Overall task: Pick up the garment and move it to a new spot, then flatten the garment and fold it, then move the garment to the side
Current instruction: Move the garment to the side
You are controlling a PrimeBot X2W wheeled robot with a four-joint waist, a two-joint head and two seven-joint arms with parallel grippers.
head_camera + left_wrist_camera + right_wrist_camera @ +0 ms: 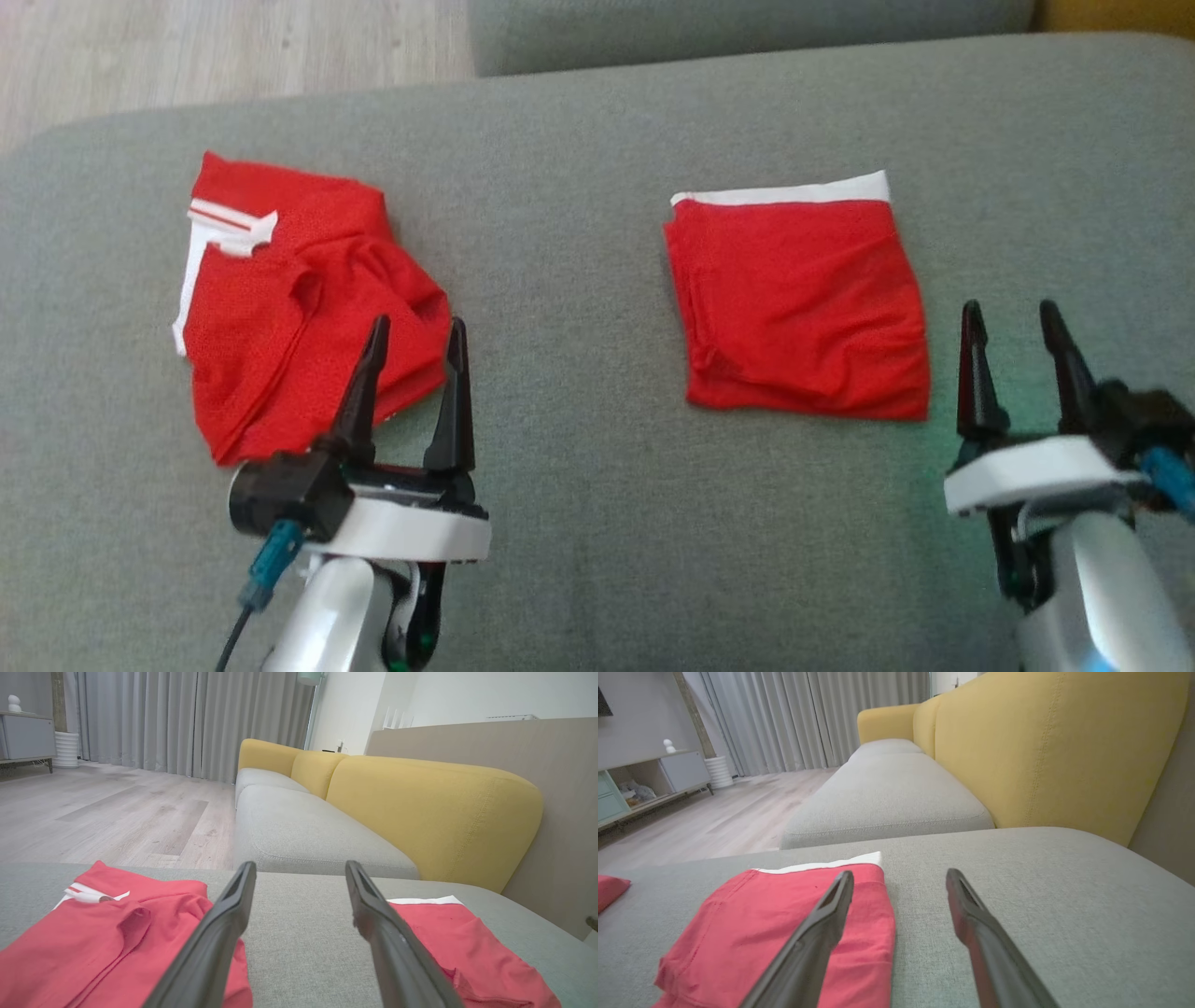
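Observation:
A crumpled red garment (299, 308) with white trim lies on the left of the grey cushion (579, 523). My left gripper (419, 324) hovers open at its near right edge with nothing between its fingers. A second red garment (803, 299), folded into a neat square with a white band at its far edge, lies to the right. Just right of that square and apart from it, my right gripper (1009, 306) stands open and empty. The left wrist view has the left gripper (300, 864) between the crumpled garment (93, 933) and the folded one (467, 938). The right wrist view puts the right gripper (900, 872) over the right edge of the folded garment (761, 924).
Beyond the cushion runs a second grey seat (303, 830) with a yellow backrest (434, 812). Wooden floor (187, 47) lies past the cushion's far left edge. Bare grey cushion separates the two garments and lies in front of them. A cabinet (654, 779) and curtains (187, 718) stand far off.

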